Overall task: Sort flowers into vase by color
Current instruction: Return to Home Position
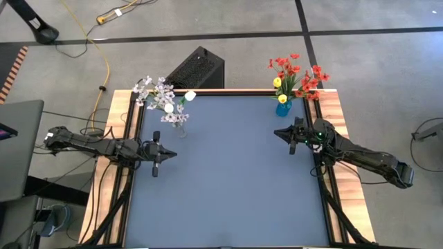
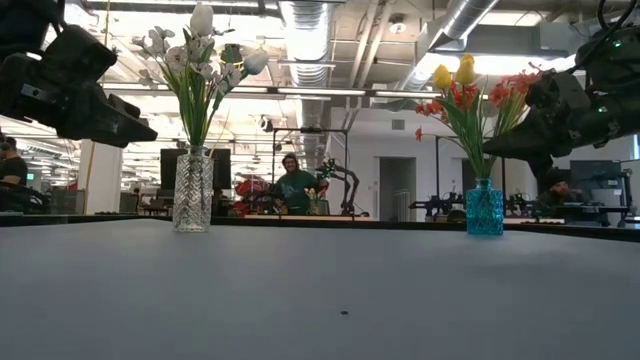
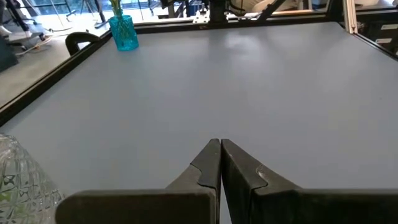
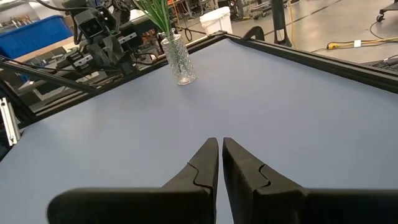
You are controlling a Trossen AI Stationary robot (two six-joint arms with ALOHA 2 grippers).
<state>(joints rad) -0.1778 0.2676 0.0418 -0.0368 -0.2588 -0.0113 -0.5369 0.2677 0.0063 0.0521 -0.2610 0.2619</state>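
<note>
Homing well means drawing the left gripper point(image 1: 158, 153) and right gripper point(image 1: 291, 135), fingers pinched nearly together on nothing, away past the clear cut-glass vase point(image 2: 193, 190) of white and lilac flowers point(image 1: 158, 93) at the grey-blue counter's point(image 1: 228, 180) far-left corner and the blue glass vase point(image 2: 484, 208) of red and yellow flowers point(image 1: 297, 75) far-right

The table top point(image 1: 228, 180) is a smooth, matt grey-blue sheet with a border of pale bare wood point(image 1: 339, 107). The clear vase point(image 2: 193, 190) is faceted cut glass. The blue vase point(image 2: 485, 210) is glossy and translucent. The left gripper point(image 3: 220, 144) and right gripper point(image 4: 220, 142) are matt black, probably plastic.
</note>
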